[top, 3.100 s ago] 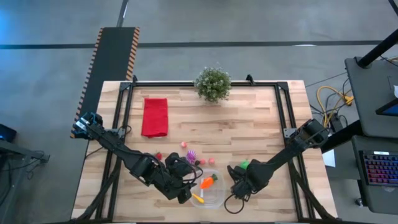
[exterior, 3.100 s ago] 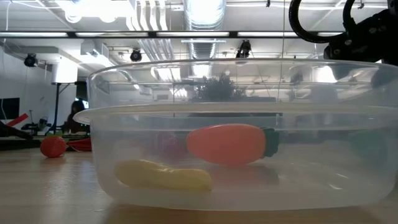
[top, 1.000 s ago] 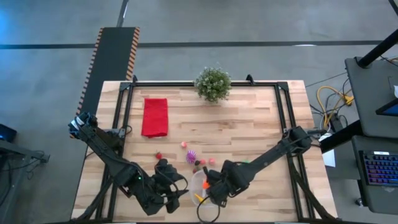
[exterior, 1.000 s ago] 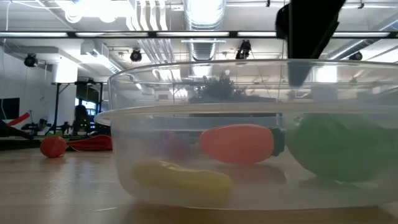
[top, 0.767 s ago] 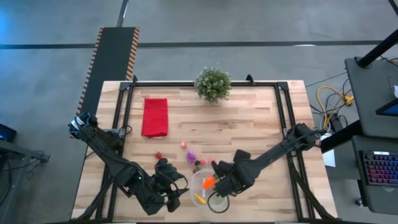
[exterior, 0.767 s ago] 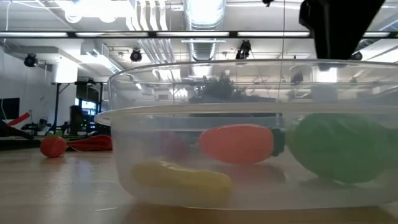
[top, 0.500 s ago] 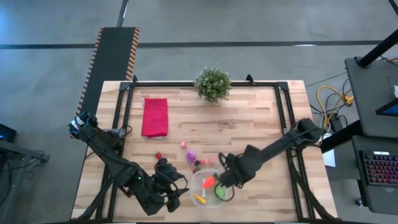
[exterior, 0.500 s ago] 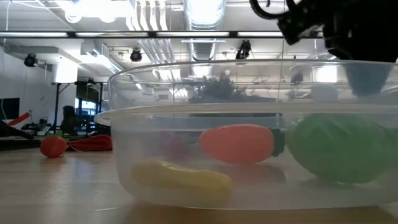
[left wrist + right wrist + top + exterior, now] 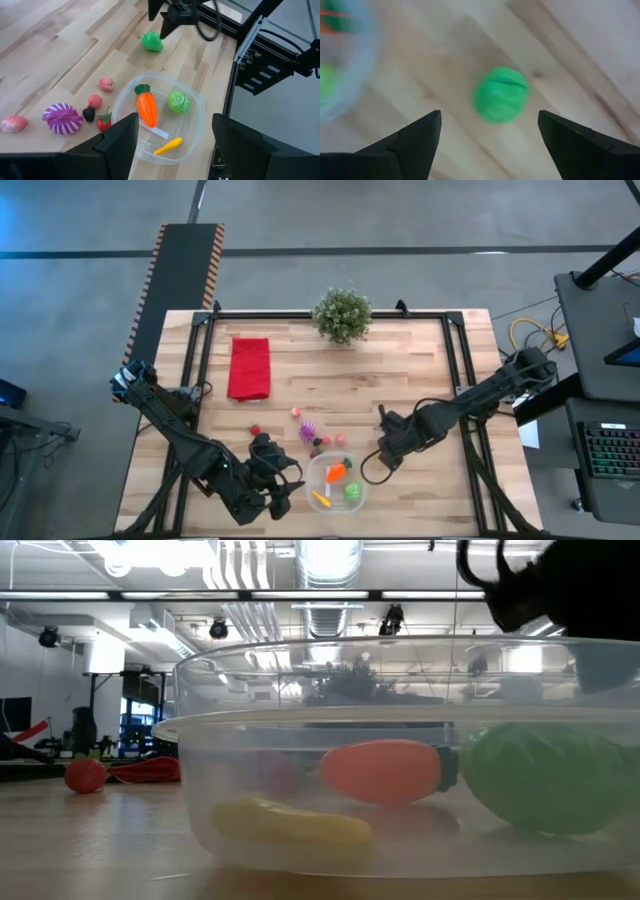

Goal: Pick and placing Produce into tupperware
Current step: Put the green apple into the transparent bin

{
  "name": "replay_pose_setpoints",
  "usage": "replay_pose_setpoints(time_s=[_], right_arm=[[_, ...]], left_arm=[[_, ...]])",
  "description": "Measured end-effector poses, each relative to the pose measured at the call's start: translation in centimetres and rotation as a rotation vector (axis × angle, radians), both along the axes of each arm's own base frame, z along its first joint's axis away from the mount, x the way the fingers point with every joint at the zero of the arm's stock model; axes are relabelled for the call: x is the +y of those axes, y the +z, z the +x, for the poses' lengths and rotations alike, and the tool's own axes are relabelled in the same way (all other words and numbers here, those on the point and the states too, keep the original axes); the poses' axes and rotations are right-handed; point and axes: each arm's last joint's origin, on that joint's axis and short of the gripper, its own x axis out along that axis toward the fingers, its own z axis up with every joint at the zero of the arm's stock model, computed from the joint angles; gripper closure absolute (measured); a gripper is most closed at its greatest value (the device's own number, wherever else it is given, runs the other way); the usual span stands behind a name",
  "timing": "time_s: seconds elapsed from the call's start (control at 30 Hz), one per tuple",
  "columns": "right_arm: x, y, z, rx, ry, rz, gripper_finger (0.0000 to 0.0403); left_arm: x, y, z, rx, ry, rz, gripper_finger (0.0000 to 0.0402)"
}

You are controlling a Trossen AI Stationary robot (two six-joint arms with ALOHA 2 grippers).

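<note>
The clear tupperware (image 9: 335, 483) (image 9: 400, 770) stands near the table's near edge. In it lie an orange carrot (image 9: 146, 107), a green ball (image 9: 178, 102) and a yellow piece (image 9: 168, 145). A second green ball (image 9: 500, 95) (image 9: 151, 41) rests on the wood to the tub's right. My right gripper (image 9: 384, 457) (image 9: 489, 115) hovers open above it and hides it in the high view. The purple cluster (image 9: 308, 430) and small pink and red pieces (image 9: 100, 92) lie on the table far-left of the tub. My left gripper (image 9: 283, 487) (image 9: 174, 122) waits open at the tub's left.
A leafy potted plant (image 9: 342, 315) stands at the far edge and a red folded cloth (image 9: 249, 367) lies far-left. Black frame rails (image 9: 455, 370) run along the table's sides. One red piece (image 9: 254, 430) lies alone to the left, and bare wood stretches across the middle.
My right gripper has drawn away from above the tupperware toward the table's right and a little toward the far edge, and now hangs over the green ball on the wood. The other green ball is now in the tub, and the carrot and yellow piece there have stayed put.
</note>
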Motion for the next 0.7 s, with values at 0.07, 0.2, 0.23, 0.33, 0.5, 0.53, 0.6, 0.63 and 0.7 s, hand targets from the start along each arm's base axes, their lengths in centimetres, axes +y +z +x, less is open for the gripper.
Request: replay_pose_setpoints(time_s=[0.07,0.2,0.23,0.33,0.5,0.53,0.6,0.63,0.7], right_arm=[[-0.4,-0.7,-0.7,0.026,-0.015,-0.01,0.0078],[-0.3,-1.3,-0.8,-0.005,-0.013,0.036,0.0078],[-0.2,-1.5,-0.7,-0.012,-0.01,0.048,0.0078],[-0.1,-2.1,-0.5,-0.024,-0.007,0.057,0.0078],[0.0,-3.2,-0.4,0.007,0.019,0.044,0.0078],[0.0,-3.4,-0.3,0.011,0.028,0.041,0.0078],[0.0,-3.8,0.0,0.014,0.033,0.038,0.0078],[0.0,-4.0,0.1,0.013,0.034,0.038,0.0078],[-0.2,-4.4,0.6,0.004,0.036,0.039,0.0078]], left_arm=[[0.0,0.0,0.0,0.0,0.0,0.0,0.0162],[0.0,0.0,0.0,-0.001,0.007,-0.008,0.0162],[0.0,0.0,0.0,-0.001,0.011,-0.012,0.0162],[0.1,0.0,0.1,-0.001,0.015,-0.014,0.0162],[0.1,0.0,0.1,-0.002,0.018,-0.015,0.0162],[0.1,0.0,0.1,-0.002,0.018,-0.015,0.0162],[0.1,0.0,0.1,-0.001,0.019,-0.016,0.0162],[0.1,0.0,0.1,-0.002,0.019,-0.016,0.0162],[0.1,0.0,0.1,-0.001,0.02,-0.017,0.0162]])
